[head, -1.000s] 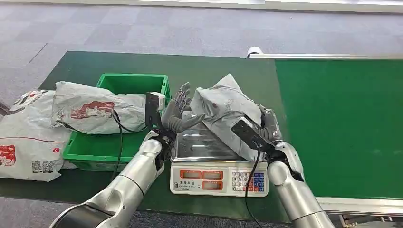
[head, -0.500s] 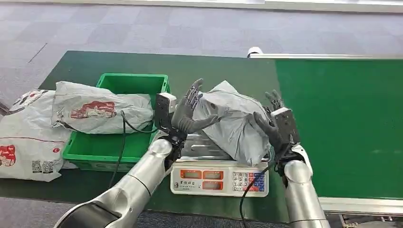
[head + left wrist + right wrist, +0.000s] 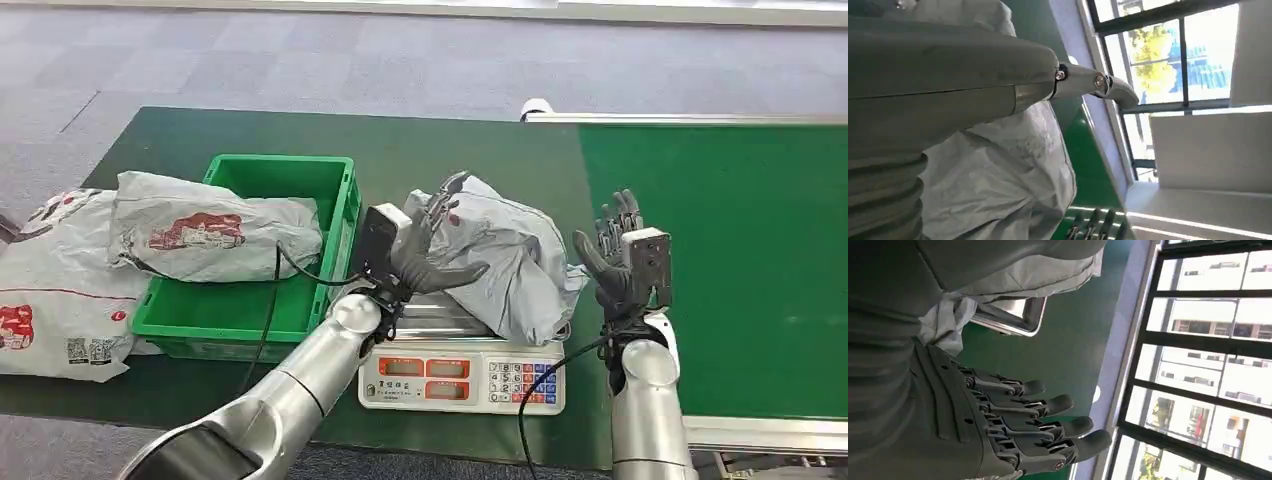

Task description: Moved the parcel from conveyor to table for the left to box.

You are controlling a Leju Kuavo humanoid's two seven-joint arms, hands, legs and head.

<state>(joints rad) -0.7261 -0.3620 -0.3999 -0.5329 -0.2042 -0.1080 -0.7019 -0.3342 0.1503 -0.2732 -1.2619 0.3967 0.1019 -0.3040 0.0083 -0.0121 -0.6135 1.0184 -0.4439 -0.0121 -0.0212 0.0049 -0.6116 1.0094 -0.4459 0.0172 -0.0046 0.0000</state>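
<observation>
Grey parcel [image 3: 505, 255] lying on scale [image 3: 462, 375]. Left hand [image 3: 432, 250] raised against parcel's left side, fingers spread, grasping nothing. Right hand [image 3: 612, 262] upright beside parcel, released.

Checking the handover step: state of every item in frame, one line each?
grey parcel: lying on the scale, left hand on it
scale: display lit
left hand: touching the parcel
right hand: open, beside the parcel
green crate: printed bag draped across it
</observation>
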